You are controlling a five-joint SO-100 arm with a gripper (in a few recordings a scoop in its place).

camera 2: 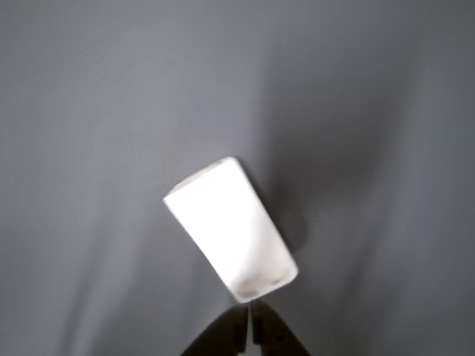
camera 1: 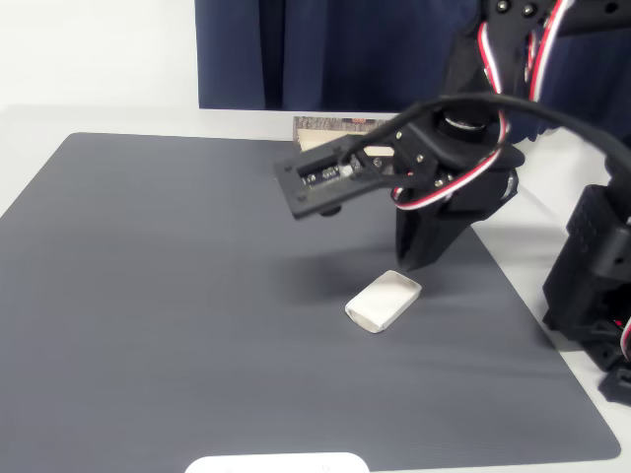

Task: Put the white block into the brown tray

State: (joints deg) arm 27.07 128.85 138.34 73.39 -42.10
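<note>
My tool [camera 2: 249, 334], fingertips together and holding nothing, hangs just above the white block [camera 2: 230, 230], off-white, round-edged, lying askew on the grey surface [camera 1: 177, 296].

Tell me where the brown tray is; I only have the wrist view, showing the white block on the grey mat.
Observer: In the fixed view the brown tray sits at the mat's far edge, partly hidden behind the arm.
Operator: Report anything else by the mat.
Observer: A flat white rounded object lies at its near edge, well apart from the white block.
Operator: Give the end effector's position.
Observer: The end effector points down just behind the block's far end.
</note>
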